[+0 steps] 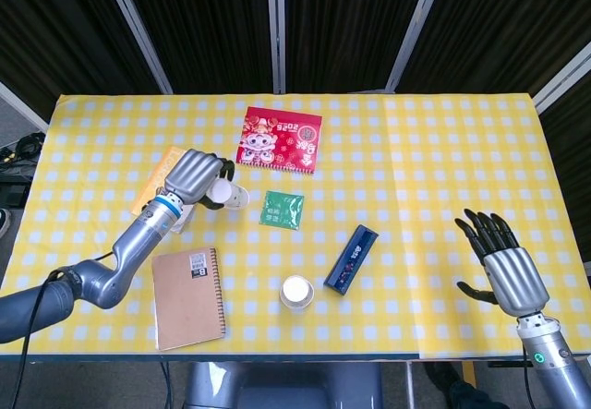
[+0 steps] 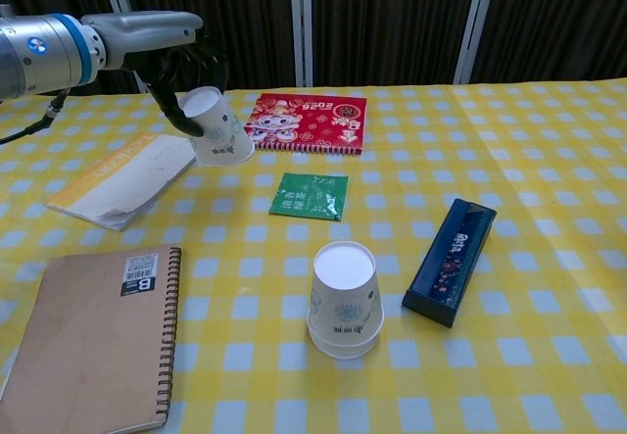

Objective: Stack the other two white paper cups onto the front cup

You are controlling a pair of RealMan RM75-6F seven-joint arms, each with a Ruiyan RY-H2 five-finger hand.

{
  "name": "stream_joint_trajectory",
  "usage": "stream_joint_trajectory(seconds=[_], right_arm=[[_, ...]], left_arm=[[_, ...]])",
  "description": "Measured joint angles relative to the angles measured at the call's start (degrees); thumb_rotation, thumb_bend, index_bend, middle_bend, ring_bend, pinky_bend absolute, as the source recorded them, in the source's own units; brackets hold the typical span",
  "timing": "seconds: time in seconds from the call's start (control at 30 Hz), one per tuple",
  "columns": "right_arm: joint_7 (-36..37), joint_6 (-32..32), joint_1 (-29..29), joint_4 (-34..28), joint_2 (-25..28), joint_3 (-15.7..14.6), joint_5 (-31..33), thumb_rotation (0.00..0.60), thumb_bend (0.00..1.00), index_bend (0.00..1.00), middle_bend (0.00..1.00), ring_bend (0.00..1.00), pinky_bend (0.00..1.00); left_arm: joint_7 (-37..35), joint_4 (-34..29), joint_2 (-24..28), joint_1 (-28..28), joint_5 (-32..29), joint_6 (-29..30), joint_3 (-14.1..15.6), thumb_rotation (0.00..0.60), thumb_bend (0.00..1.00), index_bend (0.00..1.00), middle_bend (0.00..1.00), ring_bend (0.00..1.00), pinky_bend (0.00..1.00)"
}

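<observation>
Above the counter (image 2: 549,140), near the red calendar (image 2: 304,120), a tilted white cup (image 2: 217,128) is held clear of the cloth by the left hand (image 1: 192,176). The front cup (image 2: 345,299), seemingly already doubled, is awaited; the right hand (image 1: 506,266) is kept spread, empty.

A staged robot test area, likely a lab or studio, is showing here. Black pleated curtains (image 1: 351,21) with pale metal uprights (image 1: 275,26) are hanging along the far side. A yellow-and-white checked cloth (image 1: 443,150) is covering the table. Loose props are lying on it: a red illustrated spiral calendar (image 1: 280,138), a brown kraft spiral notebook (image 1: 188,297), a green sachet (image 1: 283,210) and a dark blue slim box (image 1: 351,259).
</observation>
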Motion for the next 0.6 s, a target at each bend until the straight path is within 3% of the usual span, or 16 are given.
stream_joint_trajectory(seconds=[0.33, 0.47, 0.6], right_arm=[[0.41, 0.29, -0.23, -0.22, 0.21, 0.78, 0.44, 0.6, 0.0, 0.0, 0.0, 0.0, 0.0], [0.25, 0.29, -0.32, -0.3, 0.23, 0.9, 0.48, 0.6, 0.0, 0.0, 0.0, 0.0, 0.0], [0.47, 0.48, -0.47, -0.4, 0.39, 1.07, 0.56, 0.6, 0.0, 0.0, 0.0, 0.0, 0.0]], left_arm=[[-7.42, -22.28, 10.0, 2.26, 11.55, 3.28, 0.76, 0.6, 0.06, 0.52, 0.51, 0.46, 0.63], [-8.22, -27.49, 11.65, 1.58, 17.07, 3.3, 1.53, 0.6, 0.06, 0.52, 0.51, 0.46, 0.63], [-6.18, -29.35, 11.75, -0.18, 18.11, 1.15, 2.03, 0.6, 0.06, 0.52, 0.51, 0.46, 0.63]])
